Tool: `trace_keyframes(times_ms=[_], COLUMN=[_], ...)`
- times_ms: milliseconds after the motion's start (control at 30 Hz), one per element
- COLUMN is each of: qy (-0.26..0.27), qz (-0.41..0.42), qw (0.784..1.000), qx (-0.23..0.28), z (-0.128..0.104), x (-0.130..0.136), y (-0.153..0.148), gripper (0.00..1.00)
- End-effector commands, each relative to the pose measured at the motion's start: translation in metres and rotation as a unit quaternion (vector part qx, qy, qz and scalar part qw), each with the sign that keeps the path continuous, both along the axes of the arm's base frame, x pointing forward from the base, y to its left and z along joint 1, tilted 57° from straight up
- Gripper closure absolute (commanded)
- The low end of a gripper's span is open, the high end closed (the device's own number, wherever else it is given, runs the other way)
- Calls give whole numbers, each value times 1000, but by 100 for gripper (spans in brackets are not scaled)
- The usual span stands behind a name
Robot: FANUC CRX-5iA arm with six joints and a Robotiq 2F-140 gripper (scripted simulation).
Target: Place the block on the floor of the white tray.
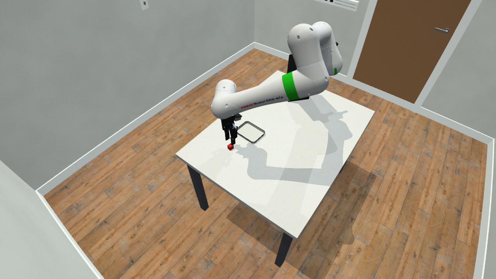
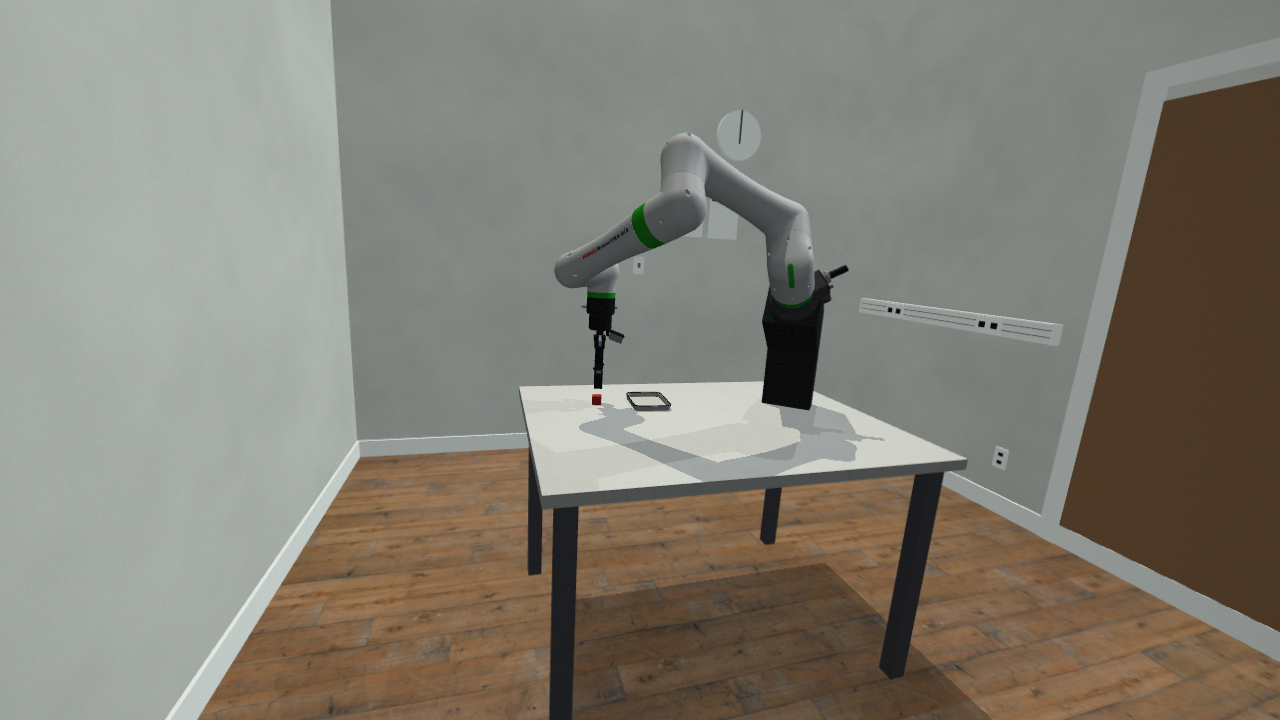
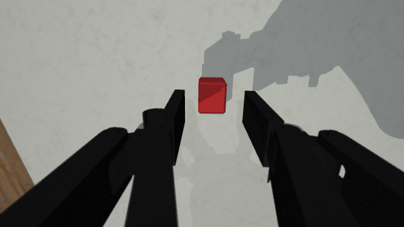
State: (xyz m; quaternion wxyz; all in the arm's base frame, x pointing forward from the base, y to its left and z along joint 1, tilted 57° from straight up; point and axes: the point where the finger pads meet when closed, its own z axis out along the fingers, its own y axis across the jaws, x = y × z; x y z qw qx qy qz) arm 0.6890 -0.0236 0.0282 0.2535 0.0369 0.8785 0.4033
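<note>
Wrist cam: gripper [image 3: 213,93] points down at the white table top [image 3: 79,57], jaws part-open with a clear gap and nothing held. Red block [image 3: 212,95] sits on the table just past the fingertips at 12 o'clock, roughly centred in the gap and a bit nearer the left finger; touches neither. Block's upper part is shaded, lower part lit. Left finger [image 3: 175,120] comes in from 7 o'clock, right finger [image 3: 262,126] from 5 o'clock, both black. Arm shadow [image 3: 315,47] covers the table from 12 to 3 o'clock, its edge reaching just behind the block. Sliver of wood floor [image 3: 11,176] at 8 o'clock, past the table edge
</note>
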Motion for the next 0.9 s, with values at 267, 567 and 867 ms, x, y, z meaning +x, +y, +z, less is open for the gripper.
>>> trace_keyframes(times_ms=[267, 567, 867], qy=[0, 0, -1], qz=[-1, -1, 0], qw=[1000, 1000, 1000], qx=[-1, -1, -1], z=[1, 0, -2], x=[0, 0, 3], y=[-1, -1, 2], gripper=[64, 64, 64])
